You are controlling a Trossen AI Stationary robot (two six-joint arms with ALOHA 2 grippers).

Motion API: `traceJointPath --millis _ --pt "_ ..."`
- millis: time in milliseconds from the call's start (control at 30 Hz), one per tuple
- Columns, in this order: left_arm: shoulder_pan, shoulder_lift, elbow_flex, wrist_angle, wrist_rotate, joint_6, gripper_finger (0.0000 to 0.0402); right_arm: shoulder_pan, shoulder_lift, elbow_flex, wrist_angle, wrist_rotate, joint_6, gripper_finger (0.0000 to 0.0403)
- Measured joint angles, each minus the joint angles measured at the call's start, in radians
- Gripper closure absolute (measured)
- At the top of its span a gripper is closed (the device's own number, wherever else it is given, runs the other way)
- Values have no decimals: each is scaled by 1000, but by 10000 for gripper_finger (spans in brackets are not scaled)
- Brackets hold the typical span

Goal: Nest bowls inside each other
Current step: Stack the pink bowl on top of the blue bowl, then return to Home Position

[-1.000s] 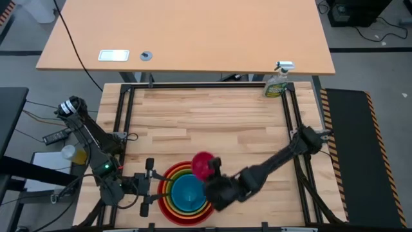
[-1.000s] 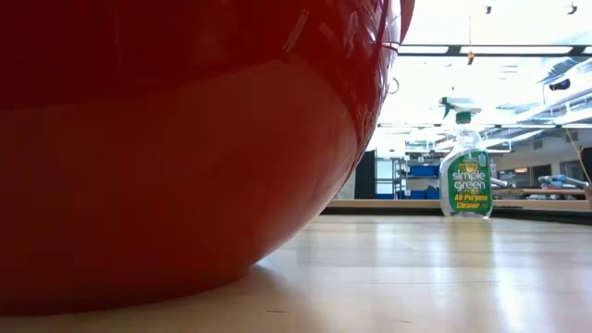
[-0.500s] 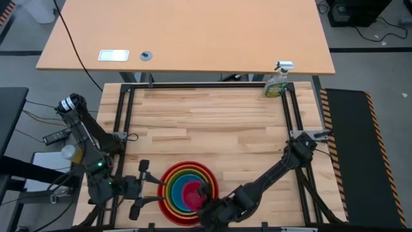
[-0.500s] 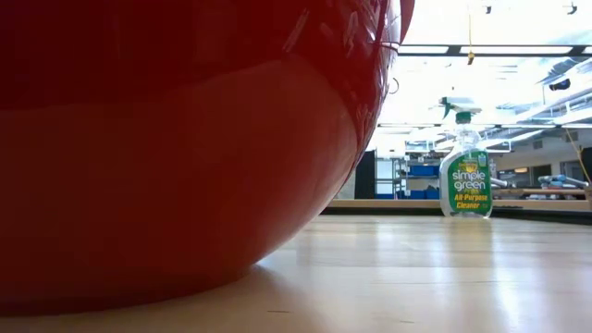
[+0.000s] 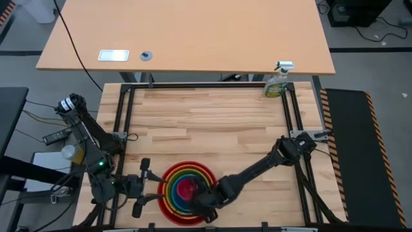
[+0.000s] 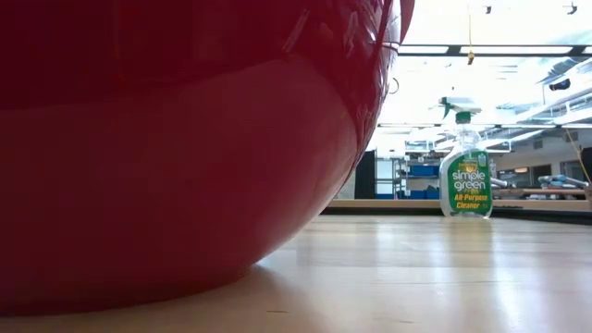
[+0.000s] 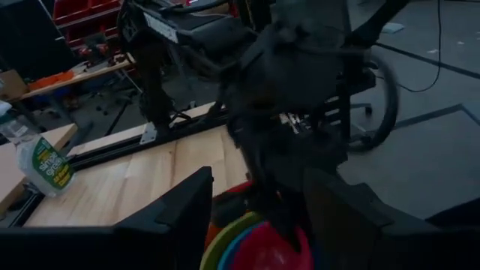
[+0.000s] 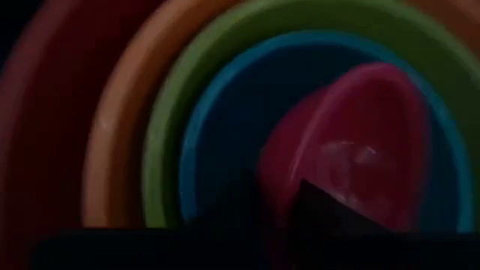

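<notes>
Near the table's front edge the red [image 5: 207, 174], orange [image 5: 168, 183], lime green [image 5: 172, 193] and blue [image 5: 177, 197] bowls sit nested, the red one's base on the wood [image 6: 176, 166]. The small pink bowl [image 5: 187, 189] sits tilted inside the blue one [image 8: 225, 112]. My right gripper [image 5: 201, 196] reaches down into the stack from the right and is shut on the pink bowl [image 8: 352, 142]. My left gripper [image 5: 148, 188] stands open just left of the stack, its fingers level and holding nothing. My right gripper pinches the pink bowl's wall at the rim [image 8: 276, 176], one finger [image 8: 319, 206] inside the bowl and one [image 8: 236, 202] outside. The fingers slant down from the table's right. The bowl is tilted, its lower part down inside the blue bowl.
A green spray bottle [image 5: 277, 84] stands at the table's far right corner, also seen in the low view [image 6: 467, 176]. A black frame [image 5: 122, 116] borders the wooden top. Bare wood [image 5: 206, 122] spreads behind the stack.
My right gripper has carried the pink bowl from above the stack's far right rim toward the near edge and down, tipping steeper. The pink bowl now sits inside the blue bowl at the stack's centre. The other bowls have stayed put.
</notes>
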Motion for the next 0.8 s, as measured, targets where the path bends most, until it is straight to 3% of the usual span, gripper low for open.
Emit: traceJointPath --millis 167,333,633,800 --pt "0 0 0 -4 -1 -2 189 -34 0 -2 -1 -125 32 259" --pt "0 0 0 -5 0 -3 189 -37 -39 -2 -64 -106 96 207" --pt "5 1 -29 -7 0 -10 189 -13 -158 -10 -264 101 113 206" --pt "5 1 -39 -6 -1 -17 190 -33 -269 -161 -236 152 120 207"
